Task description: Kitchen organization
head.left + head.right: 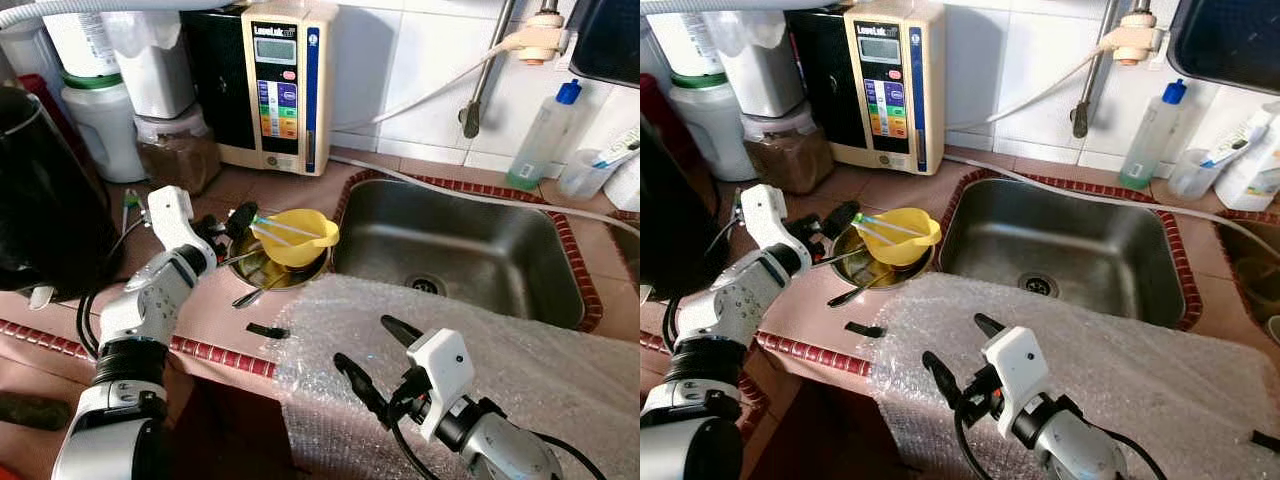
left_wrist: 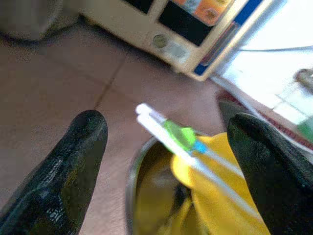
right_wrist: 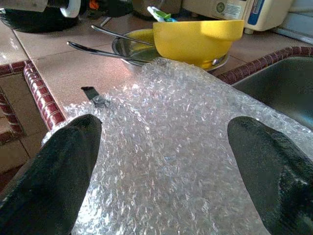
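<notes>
Nearest, at 6 o'clock, right claw (image 1: 378,354) hovers fingers apart over bubble wrap (image 1: 520,370) on table (image 1: 215,310). At 10 o'clock, left claw (image 1: 228,222) spread wide beside yellow bowl (image 1: 297,235) holding white sticks (image 2: 186,147). At 12 o'clock, water machine (image 1: 285,85), label unreadable.

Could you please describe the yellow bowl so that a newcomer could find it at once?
Start at the steel sink. Just left of its rim, a metal dish holds the yellow bowl. It is the only yellow thing there, with white chopsticks lying across it.
</notes>
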You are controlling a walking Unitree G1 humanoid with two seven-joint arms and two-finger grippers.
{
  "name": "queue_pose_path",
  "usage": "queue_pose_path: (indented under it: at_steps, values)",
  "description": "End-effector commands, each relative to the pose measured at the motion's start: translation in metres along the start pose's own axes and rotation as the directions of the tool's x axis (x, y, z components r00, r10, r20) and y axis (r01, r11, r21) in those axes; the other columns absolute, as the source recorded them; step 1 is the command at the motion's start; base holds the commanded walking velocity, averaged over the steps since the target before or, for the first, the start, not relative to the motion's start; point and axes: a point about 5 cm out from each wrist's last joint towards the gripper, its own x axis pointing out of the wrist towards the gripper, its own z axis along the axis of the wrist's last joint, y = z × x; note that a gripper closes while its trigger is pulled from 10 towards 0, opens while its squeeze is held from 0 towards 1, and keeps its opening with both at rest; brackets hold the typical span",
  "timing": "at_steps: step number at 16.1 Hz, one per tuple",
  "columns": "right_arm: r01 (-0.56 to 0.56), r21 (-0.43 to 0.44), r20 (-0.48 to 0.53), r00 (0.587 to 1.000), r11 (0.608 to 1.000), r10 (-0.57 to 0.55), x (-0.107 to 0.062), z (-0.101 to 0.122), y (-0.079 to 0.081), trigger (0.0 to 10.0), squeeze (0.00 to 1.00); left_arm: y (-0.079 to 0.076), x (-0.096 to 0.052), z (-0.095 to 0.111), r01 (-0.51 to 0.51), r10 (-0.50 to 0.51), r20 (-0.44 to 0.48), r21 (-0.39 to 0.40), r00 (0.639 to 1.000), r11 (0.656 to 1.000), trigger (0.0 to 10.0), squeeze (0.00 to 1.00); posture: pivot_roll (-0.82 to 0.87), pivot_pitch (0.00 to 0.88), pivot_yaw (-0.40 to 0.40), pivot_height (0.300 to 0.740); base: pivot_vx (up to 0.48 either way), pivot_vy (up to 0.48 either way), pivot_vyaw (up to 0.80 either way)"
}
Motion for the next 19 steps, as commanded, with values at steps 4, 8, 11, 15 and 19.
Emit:
queue_pose_path:
  at_steps: [4, 8, 11, 15, 19]
  values:
    - [0.005, -0.013, 0.014, 1.000, 1.000, -0.004, -0.001, 0.006, 0.001, 10.0, 0.00, -0.002, 0.006, -0.001, -0.063, 0.063, -0.003, -0.015, 0.998, 0.998, 10.0, 0.00, 0.05, 0.000, 0.031, 0.740, 0.000, 0.000, 0.00]
    - [0.004, -0.009, 0.011, 1.000, 1.000, -0.004, -0.002, 0.005, 0.002, 10.0, 0.00, -0.009, 0.010, -0.003, -0.039, 0.038, -0.009, -0.081, 0.999, 0.996, 10.0, 0.00, 0.05, 0.000, 0.031, 0.740, 0.000, 0.000, 0.00]
    - [0.004, -0.009, 0.008, 1.000, 1.000, -0.003, -0.002, 0.005, 0.003, 10.0, 0.00, -0.017, 0.012, -0.001, -0.008, 0.008, 0.002, -0.092, 1.000, 0.996, 10.0, 0.00, 0.05, 0.000, 0.032, 0.740, 0.000, 0.000, 0.00]
    - [0.004, -0.007, 0.008, 1.000, 1.000, -0.004, -0.003, 0.005, 0.003, 10.0, 0.00, -0.026, 0.012, -0.002, 0.064, -0.066, -0.018, -0.105, 0.998, 0.992, 10.0, 0.00, 0.05, 0.000, 0.030, 0.740, 0.000, 0.000, 0.00]
    - [0.029, -0.012, 0.020, 0.999, 1.000, -0.029, -0.003, 0.007, -0.002, 10.0, 0.00, -0.030, 0.011, -0.004, 0.111, -0.115, -0.024, -0.126, 0.993, 0.986, 10.0, 0.00, 0.05, 0.000, 0.026, 0.740, 0.000, 0.000, 0.00]
